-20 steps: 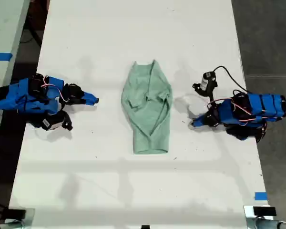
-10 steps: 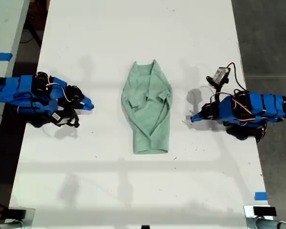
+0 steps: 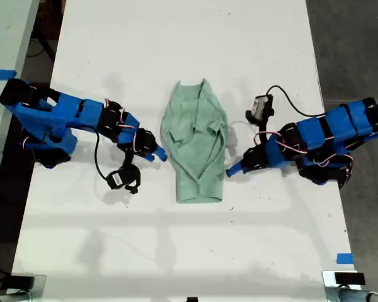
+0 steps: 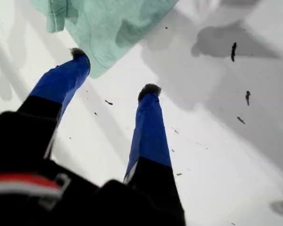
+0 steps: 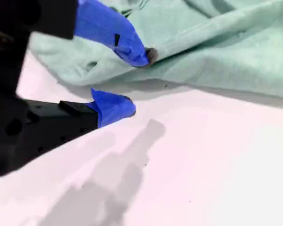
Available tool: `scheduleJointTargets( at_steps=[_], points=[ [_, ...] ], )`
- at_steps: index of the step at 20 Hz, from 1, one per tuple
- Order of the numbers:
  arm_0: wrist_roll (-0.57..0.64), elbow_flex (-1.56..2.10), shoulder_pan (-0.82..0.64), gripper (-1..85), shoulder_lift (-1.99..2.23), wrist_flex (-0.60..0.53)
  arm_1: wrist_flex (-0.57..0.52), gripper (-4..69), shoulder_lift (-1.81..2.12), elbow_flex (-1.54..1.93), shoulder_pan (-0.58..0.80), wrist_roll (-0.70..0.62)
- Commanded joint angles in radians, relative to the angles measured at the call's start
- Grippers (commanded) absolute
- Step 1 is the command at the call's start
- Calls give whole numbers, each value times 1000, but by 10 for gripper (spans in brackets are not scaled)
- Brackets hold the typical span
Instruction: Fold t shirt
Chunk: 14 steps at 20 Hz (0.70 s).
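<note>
Exterior view shows the t shirt (image 3: 195, 138) lying mid-table (image 3: 176, 251), already narrowed into a long wrinkly strip, with an arm coming in at each long edge. Honestly can't match which arm is which from up there. My first gripper (image 4: 114, 71) has its jaws partly open, one tip right by a corner of the cloth, nothing held. My second gripper (image 5: 137, 81) is also open, one finger over the shirt's edge and the other down on the table beside it. This thing looks light, floppy and layered, so I reckon pinch low at the edge, catch every layer, and lift slowly or it'll sag and unfold
</note>
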Motion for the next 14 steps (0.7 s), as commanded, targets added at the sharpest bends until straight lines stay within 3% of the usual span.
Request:
scheduleJointTargets(
  at_steps=[1,6,14],
  points=[
    [74,-124,15,147,-8,-43,-25,242,-147,-175,-32,12],
    [126,-181,32,173,-149,-160,26,230,-399,-388,-71,17],
    [155,-574,46,167,-666,-164,115,224,-471,-517,-94,20]
  ],
)
